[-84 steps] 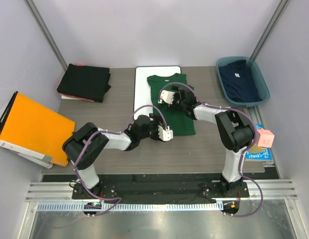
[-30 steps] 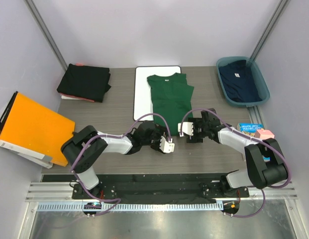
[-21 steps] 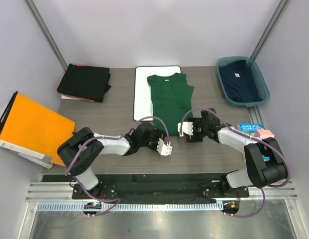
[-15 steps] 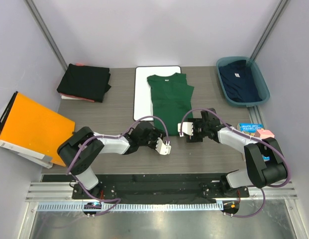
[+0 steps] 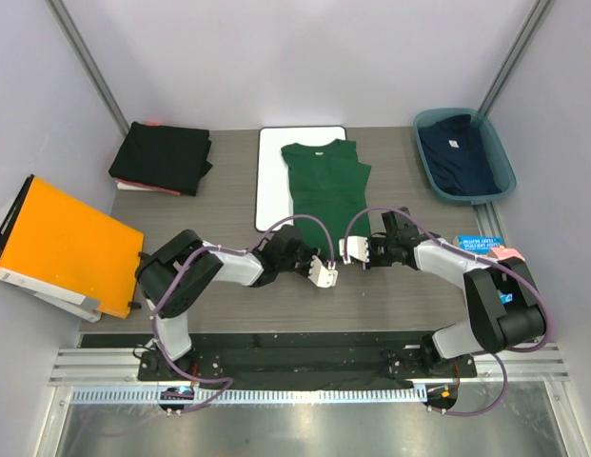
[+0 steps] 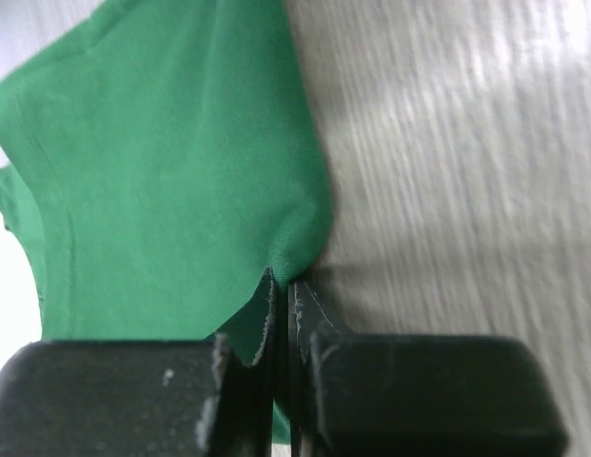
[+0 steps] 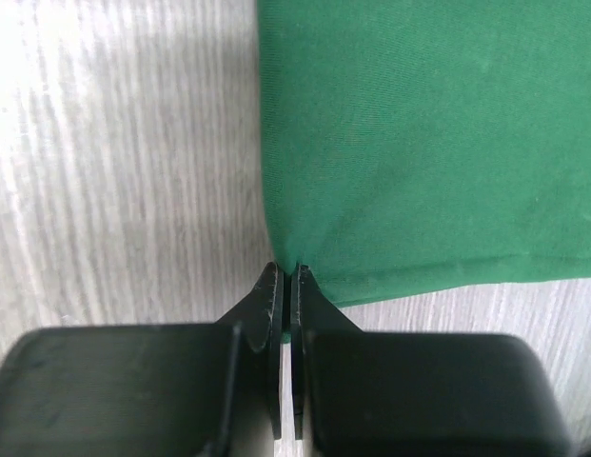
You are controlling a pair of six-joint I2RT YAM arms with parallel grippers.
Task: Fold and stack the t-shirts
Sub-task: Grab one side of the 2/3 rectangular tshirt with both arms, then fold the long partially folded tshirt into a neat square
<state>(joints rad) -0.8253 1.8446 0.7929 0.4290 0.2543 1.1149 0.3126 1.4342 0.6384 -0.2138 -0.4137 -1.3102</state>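
**Q:** Where does the dark green t-shirt (image 5: 325, 186) lie?
**A:** Flat at mid-table, collar far, hem nearest the arms, its left part on the white board (image 5: 269, 186).
**Q:** And the grippers?
**A:** The left gripper (image 6: 281, 284) is pinched onto the hem's left corner; the right gripper (image 7: 287, 274) is clamped on the right corner.
**Q:** What does a clean fold likely require?
**A:** Raising both corners level and together, carrying them toward the collar, hem kept taut so no crease forms.
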